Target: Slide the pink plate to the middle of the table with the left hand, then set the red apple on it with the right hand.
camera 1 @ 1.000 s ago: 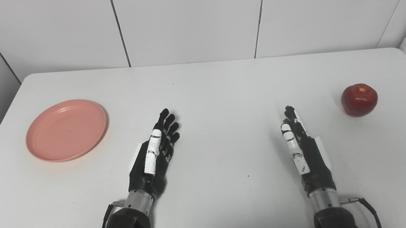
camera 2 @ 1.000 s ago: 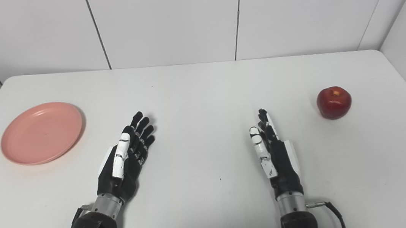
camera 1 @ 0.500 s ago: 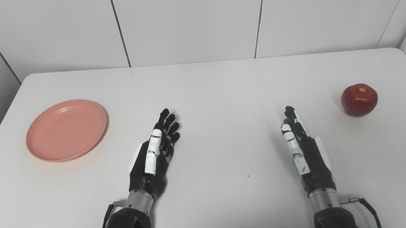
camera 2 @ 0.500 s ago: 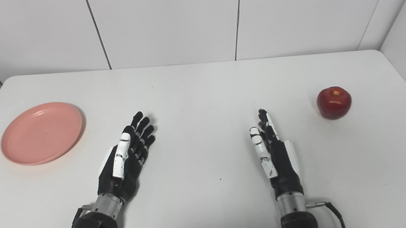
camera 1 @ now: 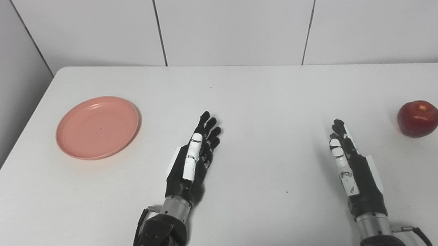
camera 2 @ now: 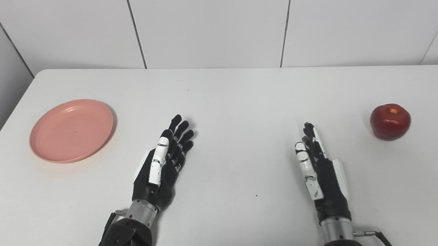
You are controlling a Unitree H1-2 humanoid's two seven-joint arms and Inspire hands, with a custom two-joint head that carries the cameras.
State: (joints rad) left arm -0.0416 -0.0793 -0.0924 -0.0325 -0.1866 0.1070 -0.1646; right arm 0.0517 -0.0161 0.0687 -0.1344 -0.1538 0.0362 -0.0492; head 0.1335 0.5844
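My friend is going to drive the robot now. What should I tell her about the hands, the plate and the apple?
Left hand: open, holding nothing, over the table to the right of the pink plate, not touching it.
Right hand: open, holding nothing, to the left of the red apple, apart from it.
Plate: bare, on the table's left side. Apple: far right, on the table.
Done: nothing yet.
Left: slide the plate to the middle with the left hand, then put the apple on it with the right hand.

Matt pink plate (camera 1: 98, 127) (plastic-looking), glossy red apple (camera 1: 419, 118), smooth matt white table (camera 1: 265, 93)
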